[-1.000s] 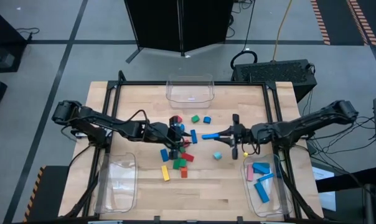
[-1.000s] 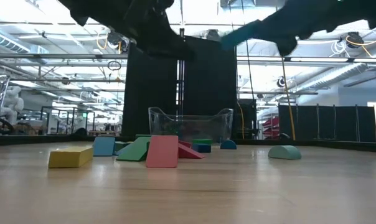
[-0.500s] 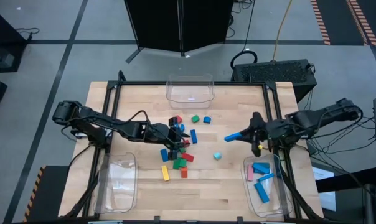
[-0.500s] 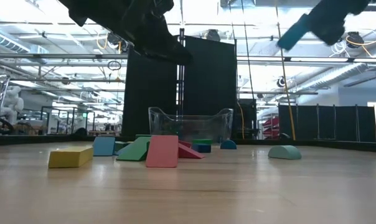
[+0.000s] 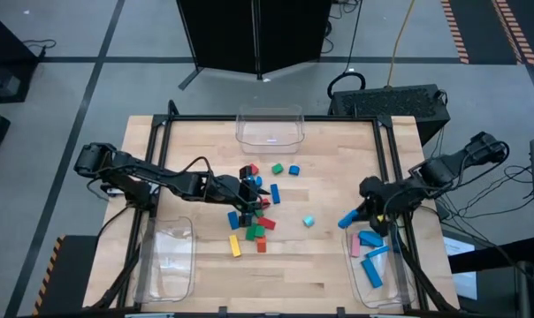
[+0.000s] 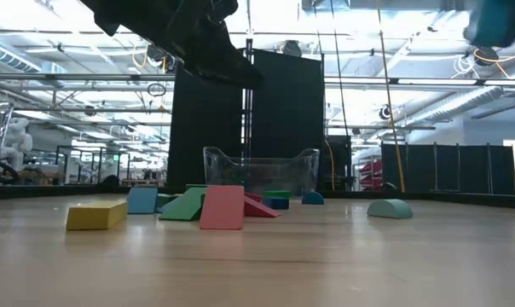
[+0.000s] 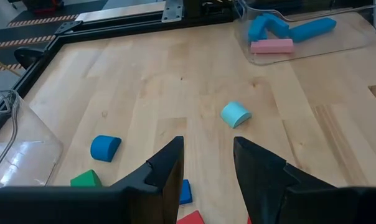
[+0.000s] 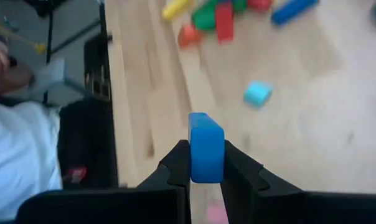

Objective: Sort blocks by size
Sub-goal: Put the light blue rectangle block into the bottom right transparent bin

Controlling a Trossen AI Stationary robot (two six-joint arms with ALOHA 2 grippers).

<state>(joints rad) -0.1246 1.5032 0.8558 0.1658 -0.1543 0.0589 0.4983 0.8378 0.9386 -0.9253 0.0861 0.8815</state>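
A pile of coloured blocks (image 5: 254, 221) lies left of the table's centre, with a green (image 5: 277, 168) and a blue block (image 5: 294, 170) farther back and a cyan half-round block (image 5: 308, 221) apart to the right. My left gripper (image 5: 249, 196) hovers open above the pile, nothing between its fingers (image 7: 206, 155). My right gripper (image 5: 357, 215) is shut on a long blue bar (image 5: 346, 219), raised over the far end of the near right bin (image 5: 377, 274). In the low view the bar (image 6: 496, 21) shows blurred at the upper right. My right gripper pinches the blue bar between its two fingers (image 8: 175, 165), on the bar's two long side faces near one end (image 8: 206, 171). The bar sticks out forward past the fingertips, along the fingers. It points slantwise down toward the table's left, lifted clear of everything.
The near right bin holds several blue bars and a pink one (image 7: 272, 45). A clear bin (image 5: 269, 126) stands at the far middle, another (image 5: 165, 261) at the near left. Black frame rails (image 5: 395, 159) run along the table's sides. A person in white (image 8: 14, 143) is beyond the near edge.
My right gripper has carried the blue bar from near the table's centre toward the right and near edges, rising and rolling its wrist as it went. The bar has stayed pinched and now hangs over the near right bin's far end.
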